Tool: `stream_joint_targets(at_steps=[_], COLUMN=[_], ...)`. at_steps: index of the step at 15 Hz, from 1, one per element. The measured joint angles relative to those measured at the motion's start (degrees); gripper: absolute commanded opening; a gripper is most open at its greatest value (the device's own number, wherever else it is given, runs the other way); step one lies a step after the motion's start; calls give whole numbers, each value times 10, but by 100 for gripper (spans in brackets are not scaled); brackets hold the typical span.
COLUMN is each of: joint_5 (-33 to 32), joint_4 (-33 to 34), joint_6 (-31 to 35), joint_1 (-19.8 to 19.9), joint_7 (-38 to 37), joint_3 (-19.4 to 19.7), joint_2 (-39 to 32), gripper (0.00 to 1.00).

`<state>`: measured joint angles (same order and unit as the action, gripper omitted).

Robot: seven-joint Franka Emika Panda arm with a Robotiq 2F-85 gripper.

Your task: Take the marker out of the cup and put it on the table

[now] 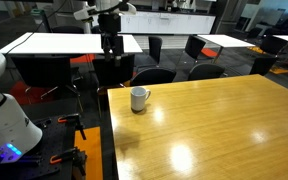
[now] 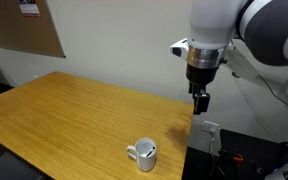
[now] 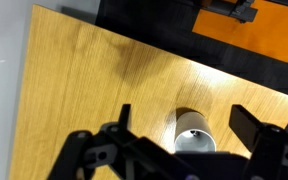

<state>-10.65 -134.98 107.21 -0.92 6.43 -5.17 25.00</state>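
In an exterior view my gripper (image 1: 111, 50) hangs high above the near edge of the table (image 1: 214, 120), dark against the white-topped tables (image 1: 69, 42) and black chairs (image 1: 199, 50) behind it. The cup (image 1: 139, 98) stands upright on the yellow wood close to that edge, well below my tool and apart from it. From here I cannot tell how my fingers are set.

In an exterior view from the opposite side, my gripper (image 2: 200, 103) points straight down from the grey-white arm (image 2: 234, 30), over the table's (image 2: 74, 110) edge. The cup (image 2: 144, 153) sits nearer the corner, with its handle turned toward the left of the picture. A brown corkboard (image 2: 24, 25) hangs on the wall.

The wrist view gives what the others do not. My gripper (image 3: 184, 116) is spread wide and holds nothing, one finger (image 3: 124, 115) on each side of the picture. The cup (image 3: 194, 133) is seen from above between them but far beneath, on the table (image 3: 84, 80). An orange surface (image 3: 254, 30) lies beyond the table's edge. The marker I can make out in the view from the opposite side, small and dark inside the cup.
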Motion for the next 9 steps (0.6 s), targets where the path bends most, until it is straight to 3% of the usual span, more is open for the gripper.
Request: stream_joint_targets(at_steps=[9], joint_5=[2], joint_4=[21], joint_6=[11], joint_1=[-32], joint_7=[0], joint_3=[-3], joint_2=[-61], gripper=[100])
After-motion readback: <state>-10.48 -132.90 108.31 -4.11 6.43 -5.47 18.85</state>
